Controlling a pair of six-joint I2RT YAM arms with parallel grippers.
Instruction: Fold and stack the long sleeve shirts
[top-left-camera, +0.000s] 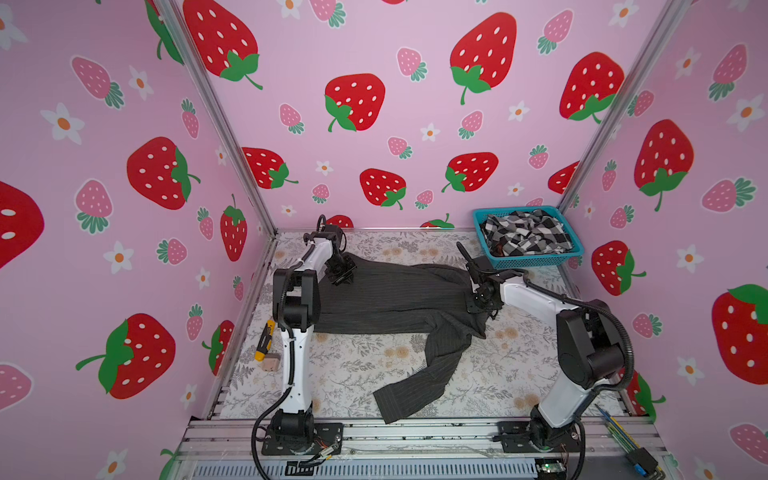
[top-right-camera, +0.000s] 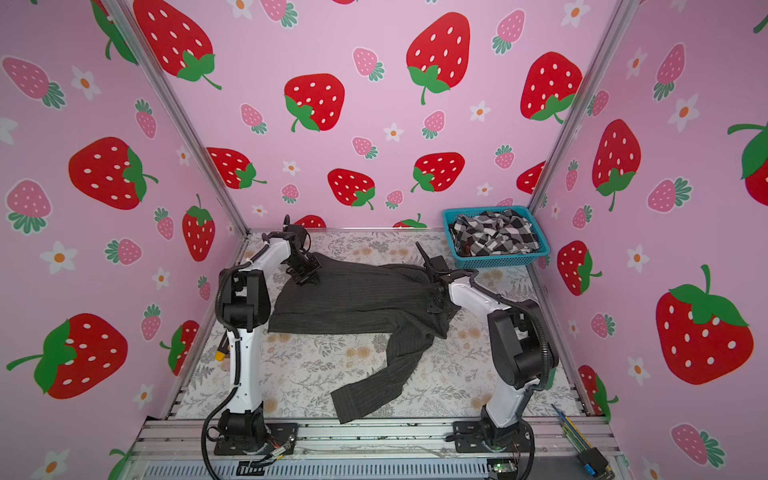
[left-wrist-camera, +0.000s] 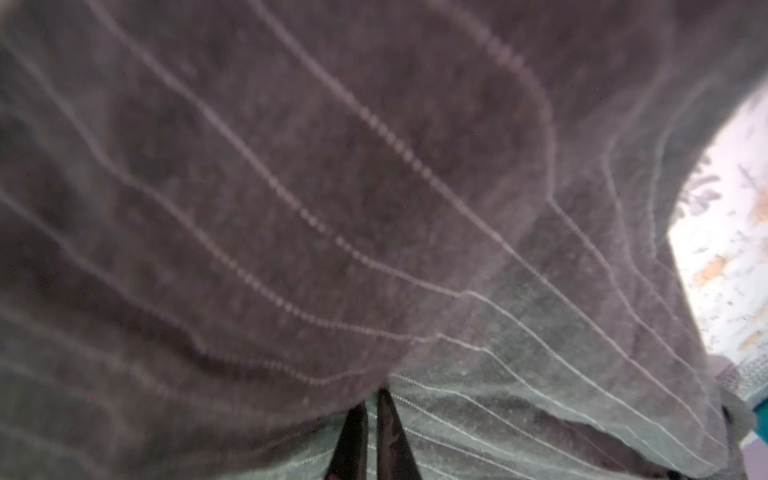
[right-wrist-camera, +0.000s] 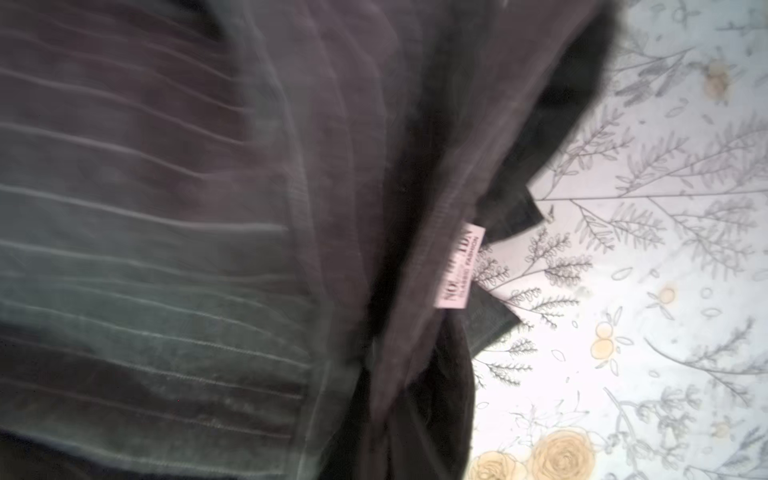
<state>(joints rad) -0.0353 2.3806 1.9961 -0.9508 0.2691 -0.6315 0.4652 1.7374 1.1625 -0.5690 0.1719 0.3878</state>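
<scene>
Left tool (left-wrist-camera: 372, 419): jaws almost together, pinching a fold of the pinstriped shirt (top-left-camera: 390, 299). In the left wrist view two dark, narrow fingers (left-wrist-camera: 353, 440) poke out from under the draped cloth.
Right tool (top-left-camera: 480, 303): closed on the shirt's neck end, where the cloth bunches into it. In the right wrist view its fingertips are hidden in dark fabric.
Pinstriped shirt: charcoal woven cloth with thin pale stripes, spread between the two tools over the far half of the desk (top-left-camera: 357, 374). The body is roughly rectangular and creases toward the right tool.
Sleeve (top-left-camera: 419, 382): long and bent, it runs from the body's right side toward the near edge, with its end flat on the desk.
Label (right-wrist-camera: 459, 266): small pale pink tab with dark lettering, sewn inside the neck.
Desk: floral-print cover with grey sprigs and yellow roses.
Checked shirt (top-left-camera: 525, 235): black-and-white, crumpled in a teal mesh basket (top-left-camera: 536, 261) at the far right corner, apart from the pinstriped shirt.
</scene>
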